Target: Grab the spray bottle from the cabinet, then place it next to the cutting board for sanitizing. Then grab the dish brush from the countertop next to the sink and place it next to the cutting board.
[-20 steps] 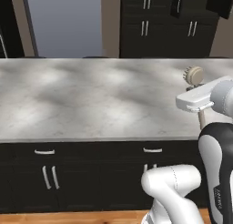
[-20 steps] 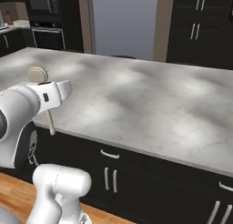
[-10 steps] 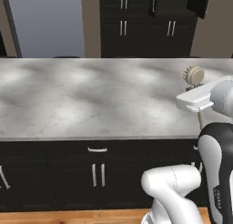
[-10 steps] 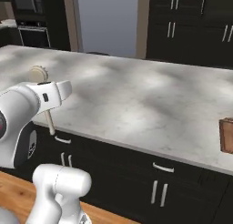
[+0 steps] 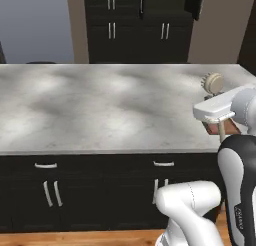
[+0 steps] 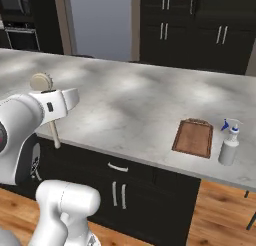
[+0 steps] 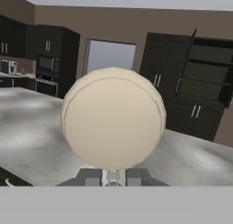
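My gripper (image 5: 212, 94) (image 6: 48, 92) (image 7: 113, 177) is shut on the dish brush (image 5: 214, 82) (image 6: 41, 82) (image 7: 113, 118), held above the countertop (image 5: 100, 105) (image 6: 130, 100). The round cream head is up and the thin handle hangs below the hand. In the hand view the head looms just beyond the fingertips (image 7: 93, 176). The reddish-brown cutting board (image 6: 193, 137) lies flat near the counter's front edge, to the right of the arm. A corner of the cutting board (image 5: 231, 124) peeks out behind the arm. The spray bottle (image 6: 229, 145) stands upright just right of the board. The sink is out of view.
Dark cabinet doors with silver handles (image 5: 140, 25) (image 6: 200, 25) line the far wall, with an open shelf niche (image 7: 207, 73). Base cabinets (image 5: 100, 190) run under the counter's front edge. A doorway (image 6: 102, 20) opens on the left, and a built-in oven (image 6: 20, 37) stands at far left.
The base has driven to the right, so the whole scene has slid left in both base views. The cutting board and spray bottle have come into view. The brush stays gripped.
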You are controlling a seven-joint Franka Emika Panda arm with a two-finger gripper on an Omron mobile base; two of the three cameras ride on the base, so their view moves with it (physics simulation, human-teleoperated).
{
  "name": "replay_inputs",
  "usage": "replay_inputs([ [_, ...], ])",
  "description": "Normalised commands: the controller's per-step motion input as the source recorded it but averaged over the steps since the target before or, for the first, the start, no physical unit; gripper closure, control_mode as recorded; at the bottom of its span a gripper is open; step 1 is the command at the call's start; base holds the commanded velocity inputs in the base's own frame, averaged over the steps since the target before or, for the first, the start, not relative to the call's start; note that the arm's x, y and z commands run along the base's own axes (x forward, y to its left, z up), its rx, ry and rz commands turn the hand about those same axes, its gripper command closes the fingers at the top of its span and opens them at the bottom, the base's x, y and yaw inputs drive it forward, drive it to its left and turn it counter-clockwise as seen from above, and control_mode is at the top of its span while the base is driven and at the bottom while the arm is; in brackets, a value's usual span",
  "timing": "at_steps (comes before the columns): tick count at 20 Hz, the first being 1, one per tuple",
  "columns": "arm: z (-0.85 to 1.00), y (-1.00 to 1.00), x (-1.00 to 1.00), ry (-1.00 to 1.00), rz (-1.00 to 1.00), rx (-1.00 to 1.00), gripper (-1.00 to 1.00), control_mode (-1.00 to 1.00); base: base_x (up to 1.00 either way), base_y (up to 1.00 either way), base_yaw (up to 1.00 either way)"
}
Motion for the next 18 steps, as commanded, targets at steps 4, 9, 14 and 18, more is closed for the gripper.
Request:
replay_inputs([
  [4,0.0,0.0,0.0,0.0,0.0,0.0,1.0,1.0,-0.06,-1.0,0.0],
  [9,0.0,0.0,0.0,0.0,0.0,0.0,1.0,1.0,0.09,-0.78,-0.02],
  [14,0.0,0.0,0.0,0.0,0.0,0.0,1.0,1.0,0.2,-0.02,-0.2],
  [18,0.0,0.0,0.0,0.0,0.0,0.0,1.0,1.0,0.31,0.02,-0.29],
])
